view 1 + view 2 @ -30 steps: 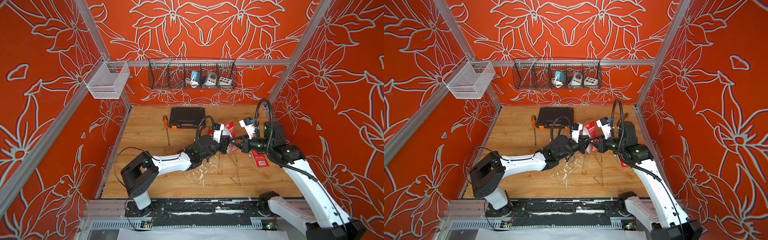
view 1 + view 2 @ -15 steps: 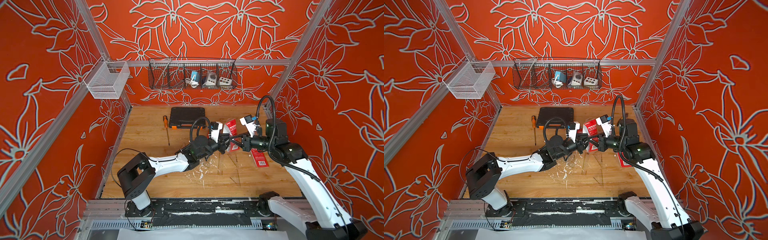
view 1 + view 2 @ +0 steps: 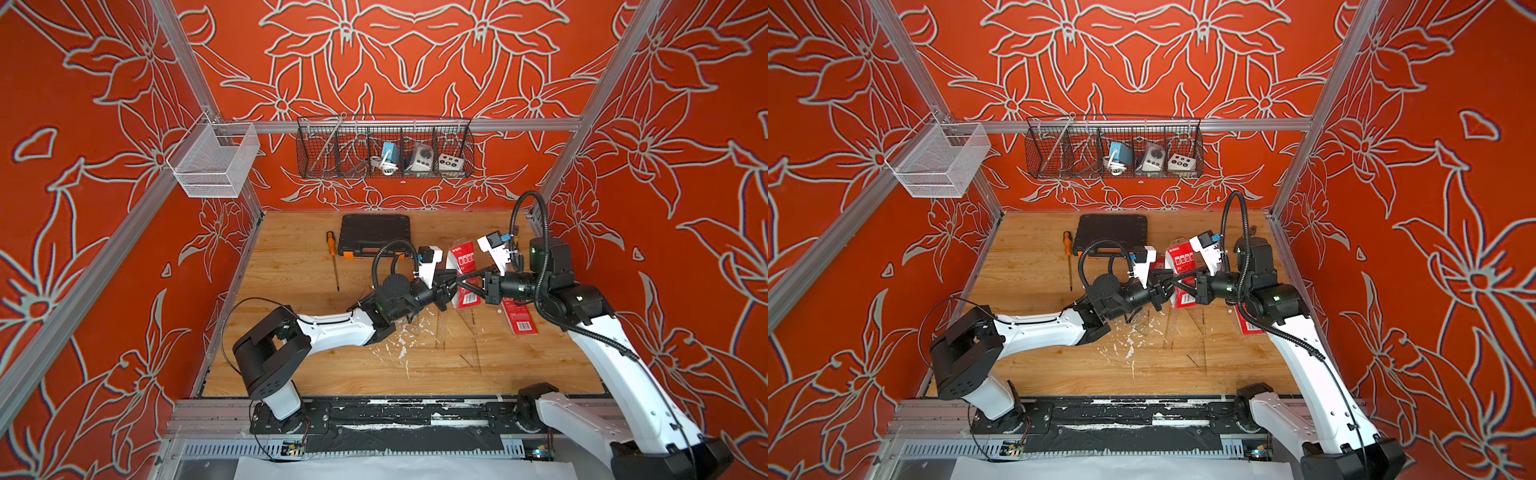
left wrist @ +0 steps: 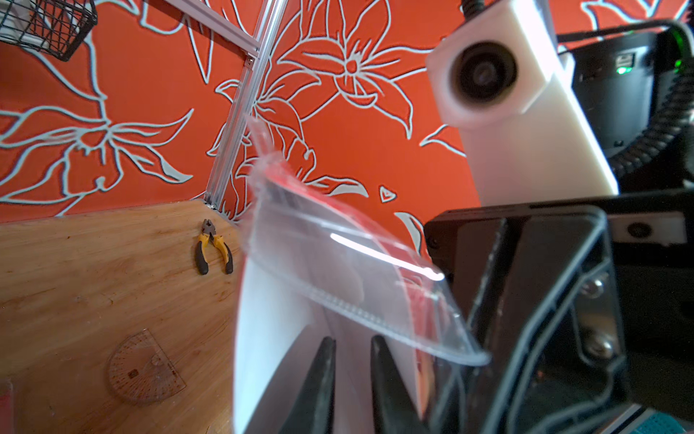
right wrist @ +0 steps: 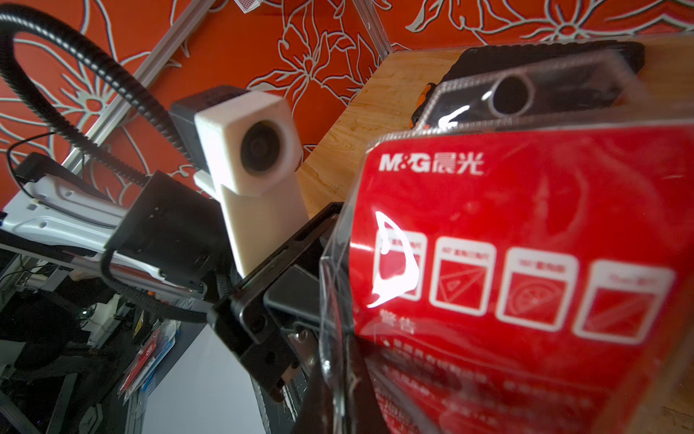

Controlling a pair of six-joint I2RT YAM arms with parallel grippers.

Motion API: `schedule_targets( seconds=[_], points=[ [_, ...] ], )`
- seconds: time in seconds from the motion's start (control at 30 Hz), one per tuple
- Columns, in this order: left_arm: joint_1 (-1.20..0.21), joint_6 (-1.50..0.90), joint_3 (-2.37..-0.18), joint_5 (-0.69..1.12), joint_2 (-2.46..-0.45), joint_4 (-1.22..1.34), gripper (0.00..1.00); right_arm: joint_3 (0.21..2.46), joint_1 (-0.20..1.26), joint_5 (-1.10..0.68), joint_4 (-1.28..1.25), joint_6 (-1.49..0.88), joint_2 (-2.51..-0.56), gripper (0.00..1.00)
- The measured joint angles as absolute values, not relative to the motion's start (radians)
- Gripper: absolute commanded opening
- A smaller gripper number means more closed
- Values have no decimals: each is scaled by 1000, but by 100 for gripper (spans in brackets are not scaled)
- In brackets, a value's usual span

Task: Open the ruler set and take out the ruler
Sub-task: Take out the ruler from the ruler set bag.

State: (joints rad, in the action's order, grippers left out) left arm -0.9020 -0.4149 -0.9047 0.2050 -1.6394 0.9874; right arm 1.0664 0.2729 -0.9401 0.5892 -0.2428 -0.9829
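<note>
The right arm's fingers are pinching the ruler set, holding it up off the worktop between the two arms. The left arm's fingers are standing slightly spread at the pack's opened clear flap, gripping nothing I can make out. A protractor is lying out on the worktop. The ruler is not showing, so pulling it out is likely remaining.
</note>
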Motion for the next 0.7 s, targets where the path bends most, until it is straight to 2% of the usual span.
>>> schedule_targets(
  seconds=[0.33, 0.7],
  points=[
    [-892, -393, -910, 246, -1639, 990, 27, 1071, 273, -969, 606, -228, -983, 0],
    [-881, -390, -991, 319, -1668, 963, 24, 1071, 269, -1034, 607, -219, -977, 0]
  ],
)
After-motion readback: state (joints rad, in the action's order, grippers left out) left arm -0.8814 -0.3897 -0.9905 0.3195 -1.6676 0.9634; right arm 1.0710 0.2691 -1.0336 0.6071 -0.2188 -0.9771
